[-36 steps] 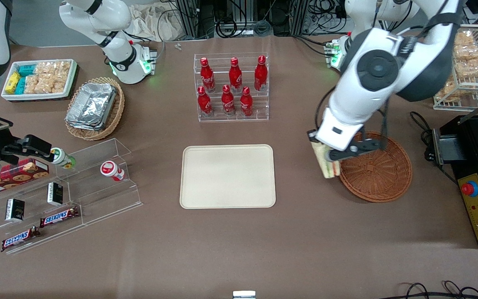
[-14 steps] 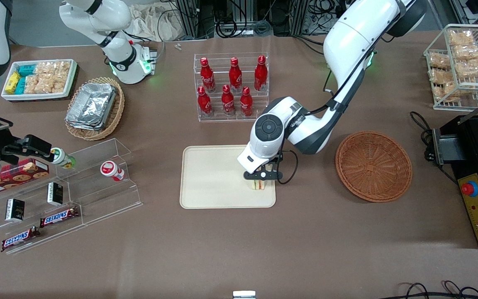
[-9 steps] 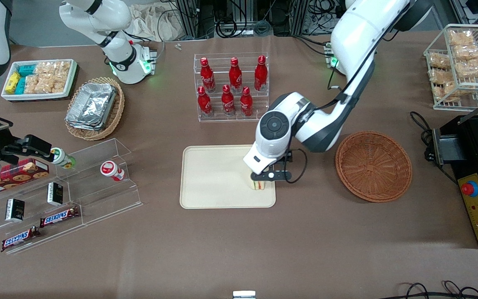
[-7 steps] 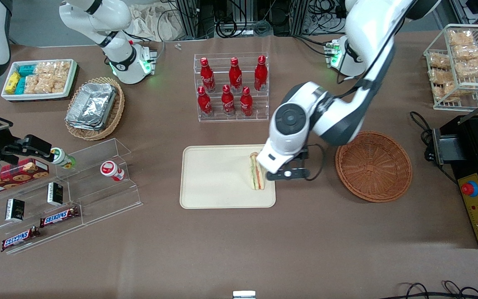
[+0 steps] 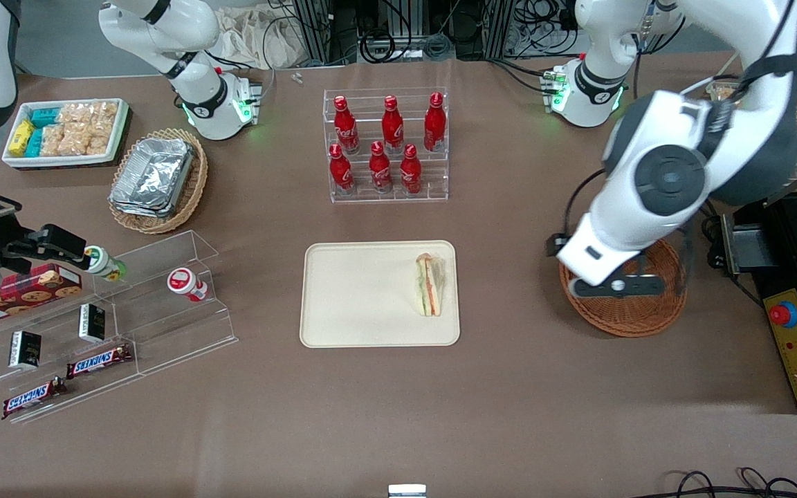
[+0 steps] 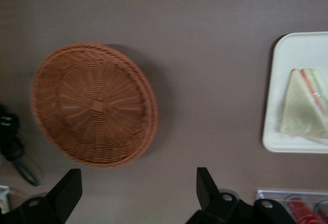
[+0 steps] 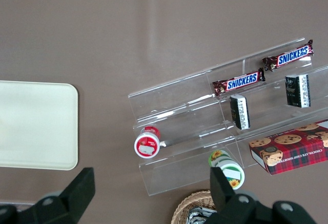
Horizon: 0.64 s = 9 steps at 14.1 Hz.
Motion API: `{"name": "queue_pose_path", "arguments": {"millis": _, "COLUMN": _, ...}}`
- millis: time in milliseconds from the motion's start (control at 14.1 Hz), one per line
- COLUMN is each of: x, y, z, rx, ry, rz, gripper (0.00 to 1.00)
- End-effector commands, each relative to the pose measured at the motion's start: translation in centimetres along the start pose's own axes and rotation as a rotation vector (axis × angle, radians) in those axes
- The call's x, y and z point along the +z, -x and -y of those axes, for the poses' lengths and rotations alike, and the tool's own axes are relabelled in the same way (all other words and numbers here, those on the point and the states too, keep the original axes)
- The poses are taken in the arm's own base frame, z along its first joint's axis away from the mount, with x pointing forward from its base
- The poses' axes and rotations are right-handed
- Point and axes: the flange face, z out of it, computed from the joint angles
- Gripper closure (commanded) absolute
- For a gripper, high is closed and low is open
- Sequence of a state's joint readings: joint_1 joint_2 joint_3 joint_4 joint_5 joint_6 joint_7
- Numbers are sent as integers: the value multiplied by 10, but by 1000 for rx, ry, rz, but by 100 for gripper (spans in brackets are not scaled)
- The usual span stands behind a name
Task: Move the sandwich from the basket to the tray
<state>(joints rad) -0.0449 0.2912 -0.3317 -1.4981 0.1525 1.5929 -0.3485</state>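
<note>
The sandwich (image 5: pixel 429 284), a pale wedge with orange-red and green layers, lies on the cream tray (image 5: pixel 350 304) at the tray's end nearest the basket; it also shows in the left wrist view (image 6: pixel 305 104) on the tray (image 6: pixel 285 141). The round reddish-brown basket (image 5: pixel 647 315) holds nothing, as the left wrist view (image 6: pixel 94 104) shows. My left gripper (image 5: pixel 616 286) hangs high over the basket, open and empty; its fingertips (image 6: pixel 204 179) stand wide apart.
A clear rack of red bottles (image 5: pixel 386 145) stands farther from the front camera than the tray. A tan basket of foil trays (image 5: pixel 158 178), a white snack bin (image 5: pixel 65 131) and clear shelves with candy bars (image 5: pixel 97 325) lie toward the parked arm's end. A black machine (image 5: pixel 796 290) stands beside the basket.
My gripper carried the sandwich from the basket to the tray, let it go there, then rose and swung back over the basket, empty.
</note>
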Motion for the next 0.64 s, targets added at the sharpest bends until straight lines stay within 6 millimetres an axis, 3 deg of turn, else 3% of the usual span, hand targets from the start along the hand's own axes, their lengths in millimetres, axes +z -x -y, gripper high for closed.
{"name": "queue_pose_path", "arguments": {"millis": 0, "x": -25, "y": 14, "z": 61, "rx": 70, "ry": 5, "rz": 7, "gripper": 1}}
{"name": "queue_pose_path", "arguments": {"millis": 212, "x": -38, "y": 14, "z": 113, "rx": 14, "ry": 3, "rz": -7, "gripper": 0}}
{"name": "queue_pose_path", "arguments": {"millis": 566, "x": -48, "y": 12, "z": 170, "rx": -95, "ry": 14, "rz": -23, "gripper": 0}}
